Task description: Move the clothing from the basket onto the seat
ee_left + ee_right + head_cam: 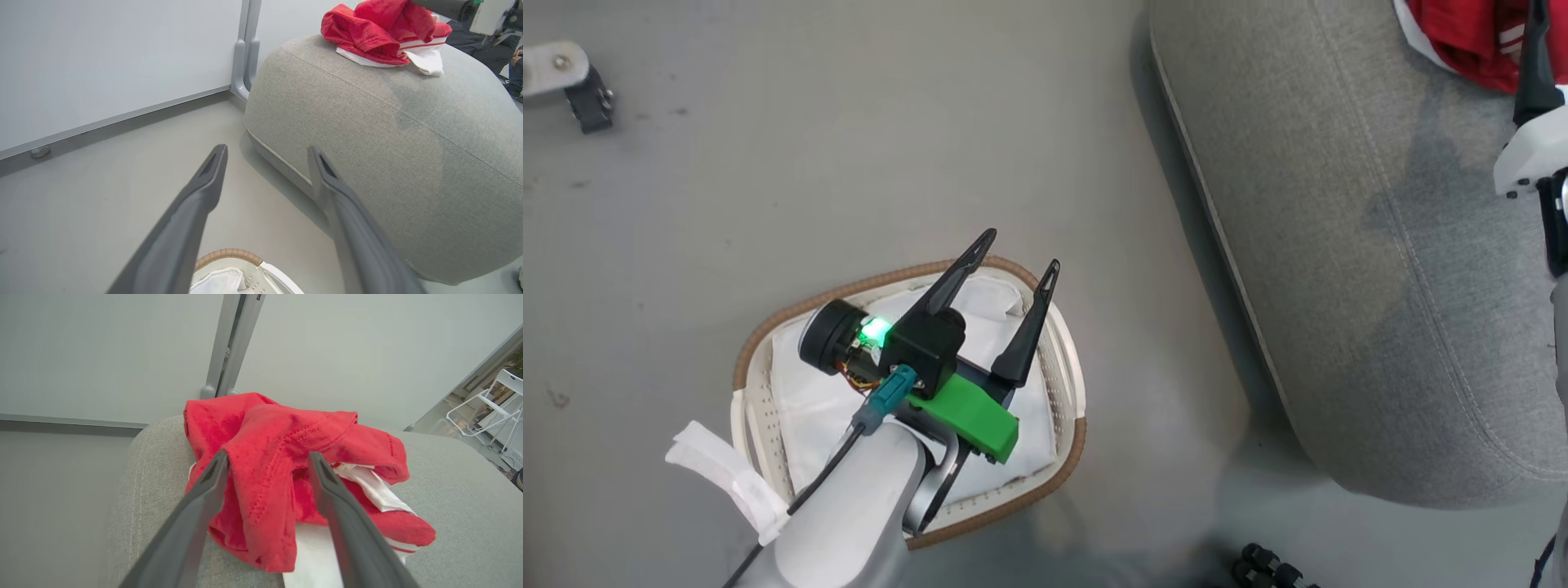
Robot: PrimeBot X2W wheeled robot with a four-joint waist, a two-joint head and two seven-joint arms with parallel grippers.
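Left claw (1023,248) gapes wide and empty over the basket (1067,367). Right claw (267,454), wide apart, straddles the clothing (278,428), a crumpled heap on the seat (470,506) with no clear long axis.

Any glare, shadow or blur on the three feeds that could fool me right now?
Head view: even light; a green lamp glows near the left claw, and a soft shadow lies on the seat. Left wrist view: no glare, but that claw's close fingers look soft-edged. Right wrist view: the clothing is in sharp focus.
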